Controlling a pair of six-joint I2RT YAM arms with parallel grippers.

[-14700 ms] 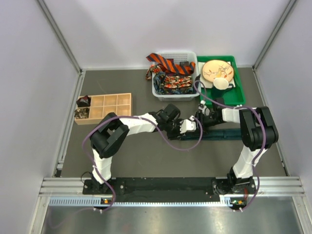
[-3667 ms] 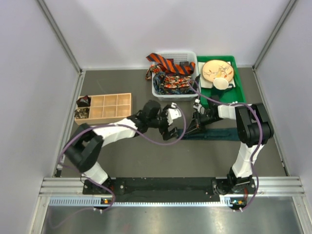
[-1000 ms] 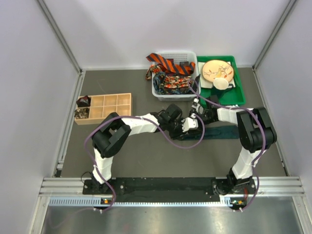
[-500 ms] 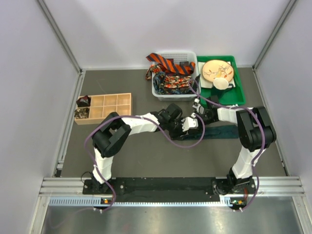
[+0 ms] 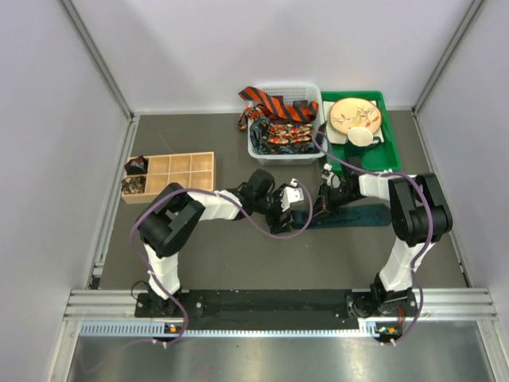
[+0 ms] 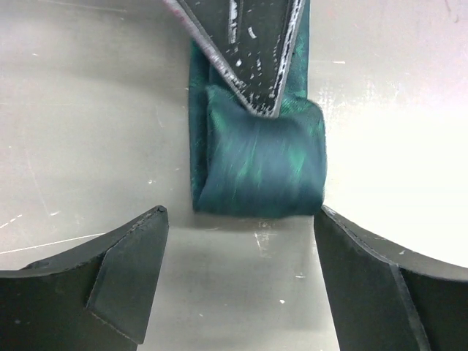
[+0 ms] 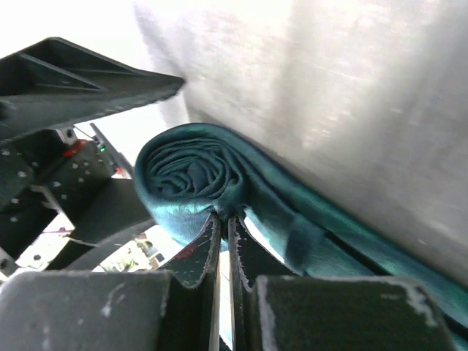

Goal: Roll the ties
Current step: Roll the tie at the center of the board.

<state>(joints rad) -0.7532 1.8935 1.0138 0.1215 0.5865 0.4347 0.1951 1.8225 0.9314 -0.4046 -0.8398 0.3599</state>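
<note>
Teal tie (image 5: 354,216) on the grey worktop (image 5: 223,263), right of centre in the top view, flat along most of its length, left end wound into a tight roll (image 6: 263,164). Left jaws apart, one finger either side of the roll, clear of the fabric. Right jaws drawn together, tips pressed against the roll; fabric nipped between them or not: cannot tell. Patterned ties (image 5: 282,135) heaped in the white basket (image 5: 256,150) at upper centre, orange-and-black striped tie (image 5: 270,102) across its far rim.
</note>
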